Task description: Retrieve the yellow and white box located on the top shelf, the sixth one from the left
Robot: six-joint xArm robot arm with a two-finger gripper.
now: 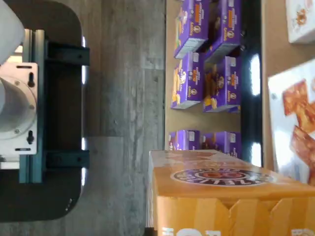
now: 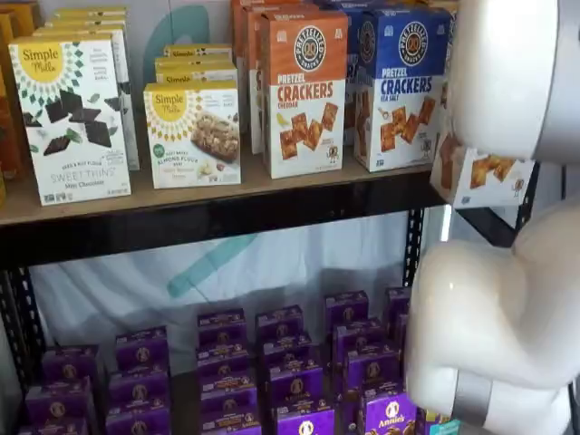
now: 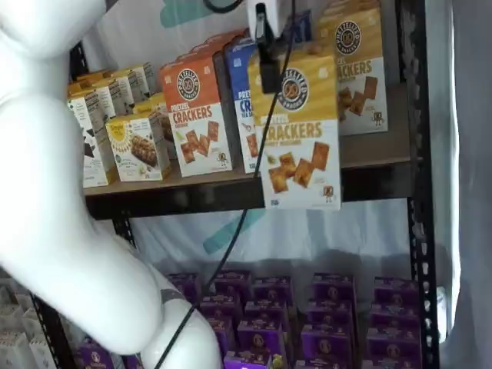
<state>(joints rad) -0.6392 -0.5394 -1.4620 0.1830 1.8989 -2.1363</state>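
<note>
My gripper (image 3: 269,75) hangs from the top edge in a shelf view, one black finger down the front of the yellow and white box (image 3: 298,138), shut on its top. The box hangs upright in front of the top shelf (image 3: 192,196), its base below the board's black edge. In a shelf view only its white lower corner (image 2: 476,177) shows behind my arm, right of the shelf (image 2: 181,213). The wrist view shows its mustard top and round logo (image 1: 221,184) close up.
An orange-topped cracker box (image 2: 304,100) and a blue-topped one (image 2: 399,86) stand on the shelf, with Simple Mills boxes (image 2: 72,118) to the left. Another yellow box (image 3: 357,69) stands at the right. Purple boxes (image 3: 307,323) fill the lower level. My white arm (image 2: 507,272) blocks the right side.
</note>
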